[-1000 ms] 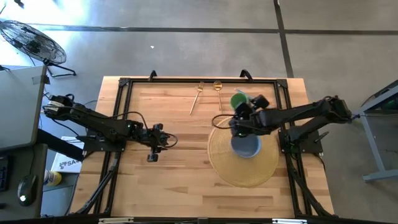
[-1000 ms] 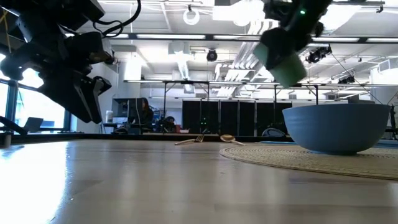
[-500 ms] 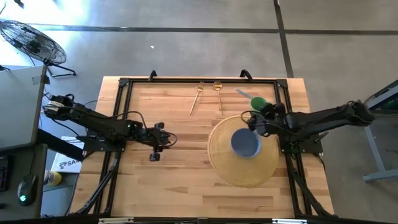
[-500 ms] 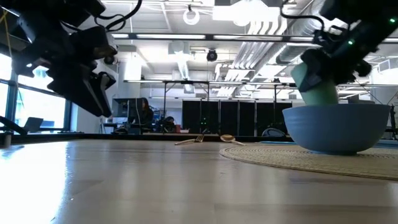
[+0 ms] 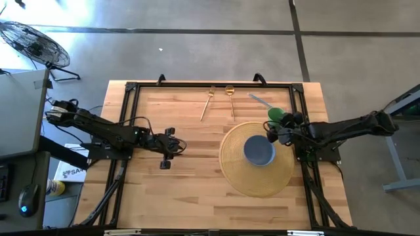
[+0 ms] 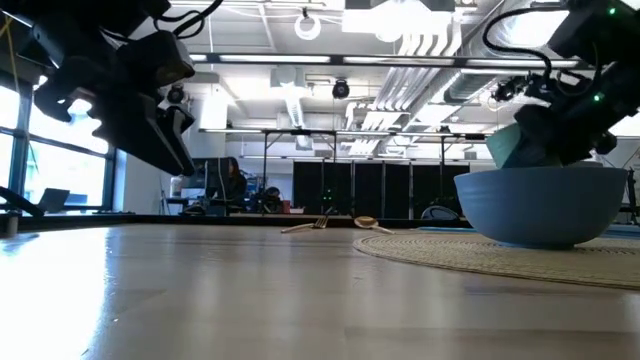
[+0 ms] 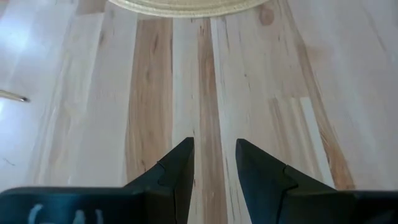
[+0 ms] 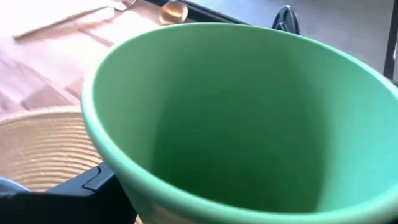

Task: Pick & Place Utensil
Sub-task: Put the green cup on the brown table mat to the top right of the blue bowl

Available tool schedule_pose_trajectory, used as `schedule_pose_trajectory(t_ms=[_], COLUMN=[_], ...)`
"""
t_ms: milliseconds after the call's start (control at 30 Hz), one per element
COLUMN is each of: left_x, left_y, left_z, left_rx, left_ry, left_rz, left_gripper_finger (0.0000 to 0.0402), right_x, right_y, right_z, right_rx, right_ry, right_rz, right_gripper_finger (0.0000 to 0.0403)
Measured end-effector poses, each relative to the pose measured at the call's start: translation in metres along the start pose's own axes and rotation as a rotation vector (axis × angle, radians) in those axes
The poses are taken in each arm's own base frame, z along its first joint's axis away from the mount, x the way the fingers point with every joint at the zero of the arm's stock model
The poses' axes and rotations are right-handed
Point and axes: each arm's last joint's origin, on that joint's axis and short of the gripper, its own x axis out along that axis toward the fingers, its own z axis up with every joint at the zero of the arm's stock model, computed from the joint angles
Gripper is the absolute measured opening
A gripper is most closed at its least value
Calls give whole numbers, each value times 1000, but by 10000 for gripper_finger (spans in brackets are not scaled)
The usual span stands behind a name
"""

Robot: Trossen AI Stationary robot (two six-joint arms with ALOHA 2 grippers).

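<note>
The green cup (image 5: 275, 115) fills the right wrist view (image 8: 236, 118), its open mouth turned toward that camera. My right gripper (image 5: 281, 126) is shut on it above the table's right side, just past the far-right rim of the blue bowl (image 5: 260, 151). The bowl stands on the round woven mat (image 5: 256, 180). A gold fork (image 5: 209, 101), a gold spoon (image 5: 230, 98) and a grey utensil (image 5: 258, 100) lie flat near the far edge. My left gripper (image 7: 214, 162) is open and hovers over bare wood left of the mat (image 5: 165, 152). My right gripper holds the green cup at its rim side (image 8: 99, 143); the cup itself hides where the fingers meet it, and only a dark finger (image 8: 81, 186) shows outside its wall. The cup is lifted clear and tilted, level with the bowl's rim in the low view (image 6: 520, 150).
A black frame (image 5: 131, 88) runs around the table's edges. Bare wood lies between the two arms and in front of the mat. The room behind the table holds racks and desks, and a fan (image 5: 33, 42) stands on the floor.
My right gripper has carried the green cup from over the bowl's far side toward the table's right edge and downward, from well above the bowl to about rim height. The bowl has stayed put. My left gripper has drifted slightly toward the table's right.
</note>
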Motion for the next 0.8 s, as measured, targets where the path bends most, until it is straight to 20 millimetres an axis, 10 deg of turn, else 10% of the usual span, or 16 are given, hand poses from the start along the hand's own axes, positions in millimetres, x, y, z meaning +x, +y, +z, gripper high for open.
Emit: schedule_pose_trajectory(t_ms=[800], left_x=[-6], left_y=[1], left_z=[24], left_rx=[9], left_ry=[-105], left_rz=[26], left_gripper_finger=[115], right_x=[20], right_y=[-3], right_z=[-33], right_rx=[39], right_ry=[-41], right_rz=[13], right_gripper_finger=[342])
